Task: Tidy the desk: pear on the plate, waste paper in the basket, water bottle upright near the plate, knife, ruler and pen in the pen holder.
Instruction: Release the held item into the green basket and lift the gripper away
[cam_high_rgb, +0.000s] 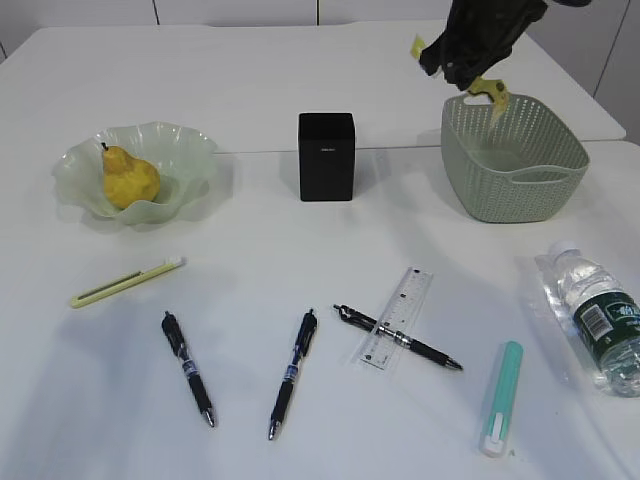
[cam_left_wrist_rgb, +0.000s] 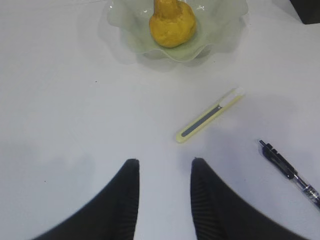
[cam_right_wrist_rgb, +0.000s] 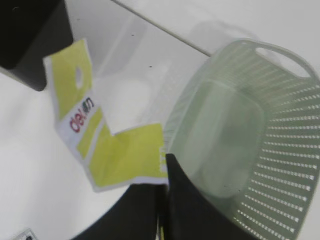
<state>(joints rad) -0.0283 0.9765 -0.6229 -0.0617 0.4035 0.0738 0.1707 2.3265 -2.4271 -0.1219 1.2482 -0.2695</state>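
My right gripper (cam_high_rgb: 468, 78) hovers over the far rim of the sage-green basket (cam_high_rgb: 515, 160), shut on the yellow and white waste paper (cam_right_wrist_rgb: 115, 150), which hangs beside the basket (cam_right_wrist_rgb: 250, 140). The pear (cam_high_rgb: 128, 178) sits on the pale green plate (cam_high_rgb: 185, 142). My left gripper (cam_left_wrist_rgb: 164, 162) is open and empty above the desk, just short of the yellow-green knife (cam_left_wrist_rgb: 210, 116). The black pen holder (cam_high_rgb: 326, 157) stands at mid-table. The clear ruler (cam_high_rgb: 398, 317) lies across a black pen (cam_high_rgb: 398, 337). At the right edge the water bottle (cam_high_rgb: 600, 315) lies on its side.
Two more black pens (cam_high_rgb: 188, 368) (cam_high_rgb: 293, 372) lie near the front. A teal and white stick (cam_high_rgb: 501, 398) lies at the front right. The desk's far edge (cam_high_rgb: 420, 148) runs behind the pen holder.
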